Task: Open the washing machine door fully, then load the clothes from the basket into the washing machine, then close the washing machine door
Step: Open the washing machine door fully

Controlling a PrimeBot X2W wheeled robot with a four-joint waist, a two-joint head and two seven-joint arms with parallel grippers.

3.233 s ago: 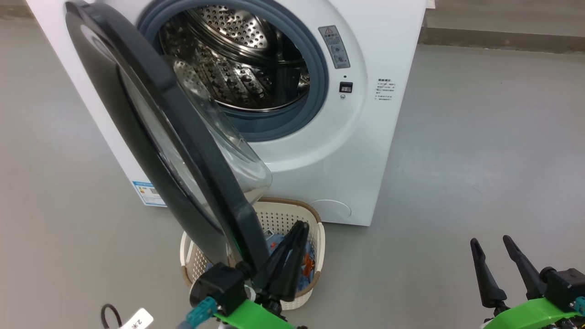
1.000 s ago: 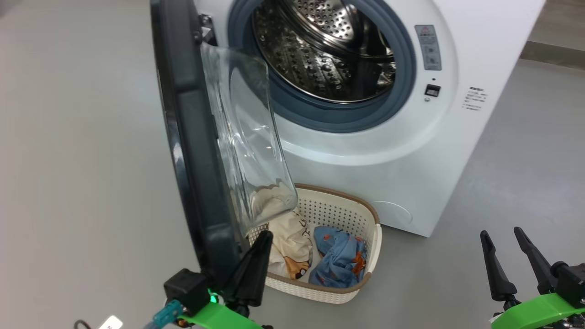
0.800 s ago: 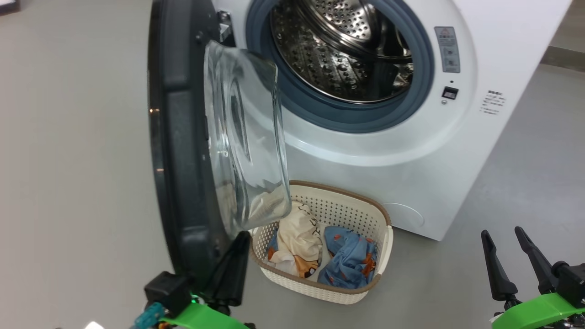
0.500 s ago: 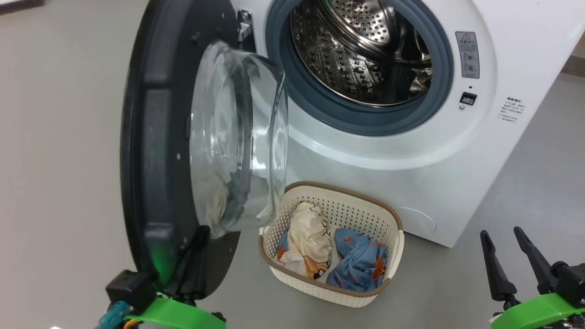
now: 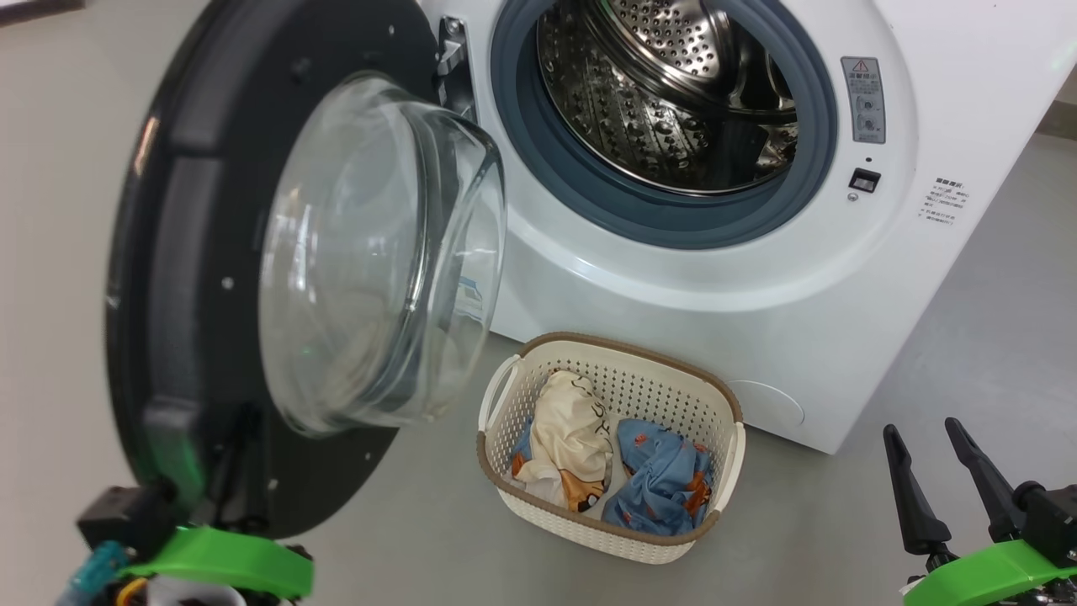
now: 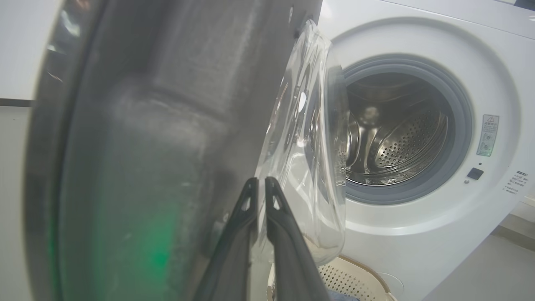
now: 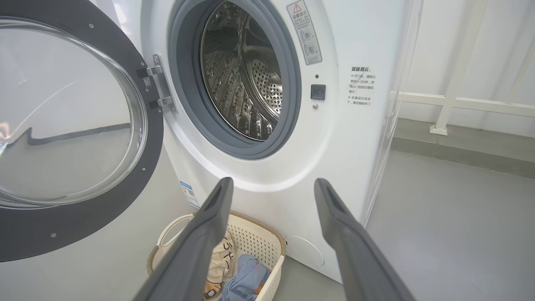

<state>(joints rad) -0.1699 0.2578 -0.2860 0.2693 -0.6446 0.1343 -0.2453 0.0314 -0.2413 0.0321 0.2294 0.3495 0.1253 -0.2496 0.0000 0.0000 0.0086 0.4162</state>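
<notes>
The washing machine (image 5: 757, 337) stands on the floor (image 5: 824, 539) with its steel drum (image 5: 673, 93) bare, so all the loading is yet to do. I judge the main hazard to be at the hinge (image 5: 450, 59): a push beyond its stop would put the strain on that bracket. The washing machine door (image 5: 168, 252) is swung far out to the left of the opening, its dark inner face and glass bowl (image 5: 379, 252) turned toward the robot. It looks close to full travel, and left unsupported it may drift back across the loading path. The basket (image 5: 614, 539) sits on the floor just below the opening, near the door's lower edge, and looks light enough to tip or lift with a snagged garment. The clothes (image 5: 580, 438), one cream and one blue, lie bunched inside it; a shallow pinch could take only a fold and leave cloth trailing over the grey-blue gasket (image 5: 673, 220). The left jaws are shut with nothing between them, fingers (image 6: 280, 221) laid against the door's inner face beside the bowl, where smooth plastic invites a slip onto the glass. The right jaws stand wide and empty, well apart from the basket.
</notes>
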